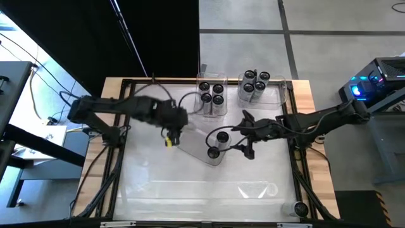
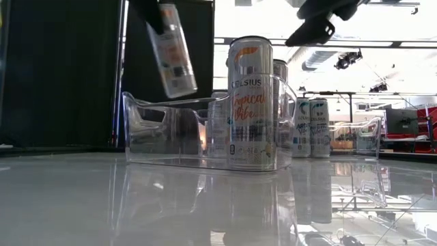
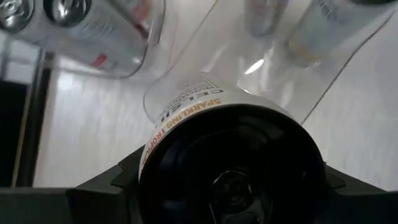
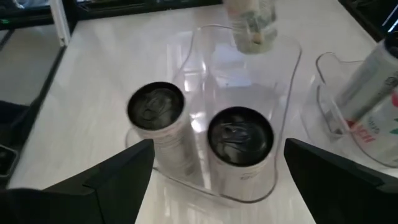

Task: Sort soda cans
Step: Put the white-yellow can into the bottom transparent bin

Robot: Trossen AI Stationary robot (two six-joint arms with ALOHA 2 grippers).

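The left gripper [image 1: 169,140] holds a slim silvery-grey soda can with orange lettering [image 2: 173,49] clamped between its fingers, tilted in the air above the near-left end of a clear plastic rectangular tray [image 1: 201,147] that sits slantwise in the middle of the white table [image 1: 190,190]. From the left wrist camera the can's dark top fills the view between the fingers.

Two more cans [image 1: 222,137] with dark round tops stand upright in the other end of that tray. The right gripper [image 1: 248,136] hovers just over them with its jaws spread wide, holding nothing.

At the far edge, two further clear trays sit side by side: the left one [image 1: 212,96] has four cans, the right one [image 1: 261,88] also four. One can [image 1: 300,208] stands alone by the table's near right corner.
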